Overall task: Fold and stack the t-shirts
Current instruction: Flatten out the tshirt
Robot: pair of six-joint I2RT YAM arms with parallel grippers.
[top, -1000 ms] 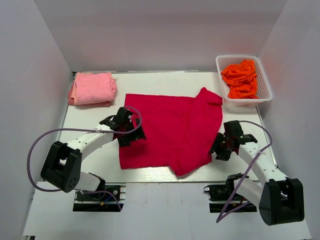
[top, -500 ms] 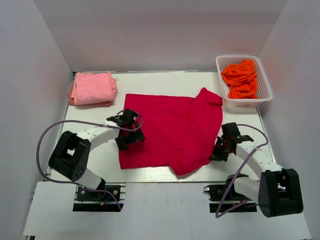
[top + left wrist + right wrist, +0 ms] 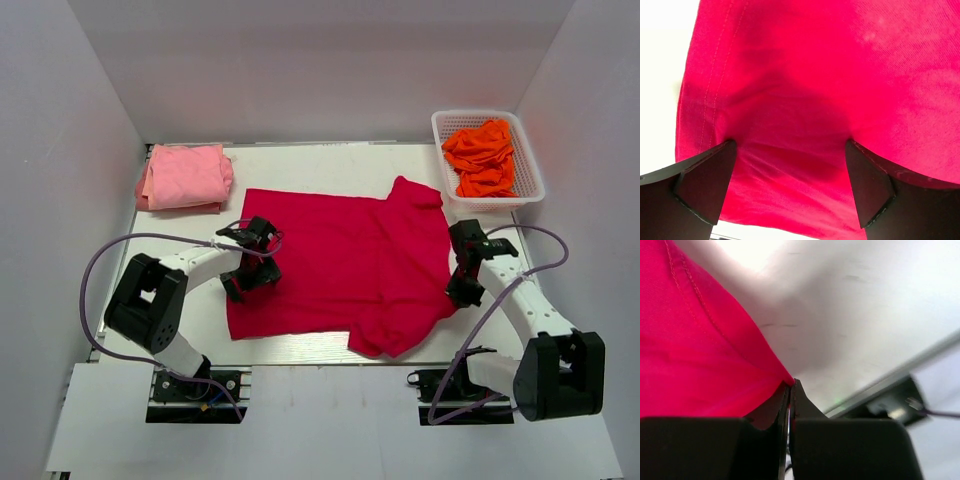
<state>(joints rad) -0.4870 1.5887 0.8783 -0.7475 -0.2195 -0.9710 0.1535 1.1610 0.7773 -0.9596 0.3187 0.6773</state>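
Judging by how things lie, the task is at an early stage. One pink t-shirt (image 3: 185, 177) is already folded into a compact bundle and rests on the table (image 3: 300, 160) just beyond the far-left corner of the crimson t-shirt (image 3: 340, 270). That bundle looks like the start of the stack. The orange t-shirts (image 3: 482, 157) are crumpled in a white basket (image 3: 530, 180) beyond the crimson t-shirt's far-right corner, untouched. The crimson t-shirt is the one in hand: it lies spread out in the middle, mostly flat, with its right side and near-right corner rumpled and no fold made yet. The left gripper (image 3: 245, 275) sits at the shirt's left hem with its jaws spread wide, red cloth lying between the fingertips but not clamped. The right gripper (image 3: 462, 290) is at the shirt's right edge, with its jaws pressed together and pinching the hem. Left to do: fold this shirt, set it on the pink one, then fold and stack the orange ones.
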